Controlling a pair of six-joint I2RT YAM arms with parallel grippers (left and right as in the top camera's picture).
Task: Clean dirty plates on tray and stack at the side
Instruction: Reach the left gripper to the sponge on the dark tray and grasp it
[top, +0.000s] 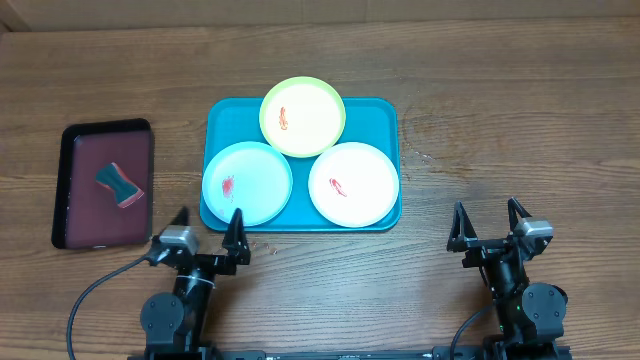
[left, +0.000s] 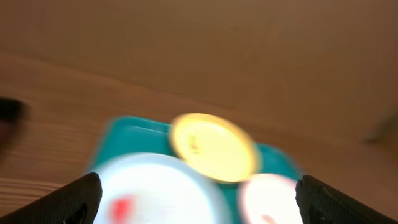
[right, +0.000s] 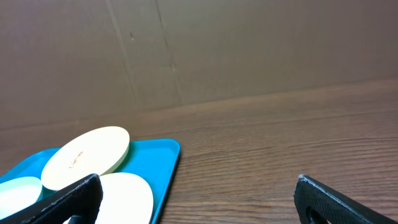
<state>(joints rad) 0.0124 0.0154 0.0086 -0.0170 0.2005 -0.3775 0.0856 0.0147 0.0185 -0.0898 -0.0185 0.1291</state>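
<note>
The teal tray (top: 380, 112) holds three plates. The yellow-green plate (top: 302, 116) lies at the back and overlaps the other two. The light blue plate (top: 247, 183) is front left and the white plate (top: 352, 184) front right. Each has a small red smear. My left gripper (top: 208, 231) is open and empty, just in front of the tray's front left corner. My right gripper (top: 490, 226) is open and empty, to the right of the tray. The left wrist view is blurred but shows the tray (left: 118, 130) and plates ahead. The right wrist view shows the tray (right: 163, 155) at left.
A dark maroon tray (top: 72, 195) with a black rim stands left of the teal tray. A small teal and red sponge (top: 121, 184) lies on it. Bare wooden table (top: 500, 120) lies to the right.
</note>
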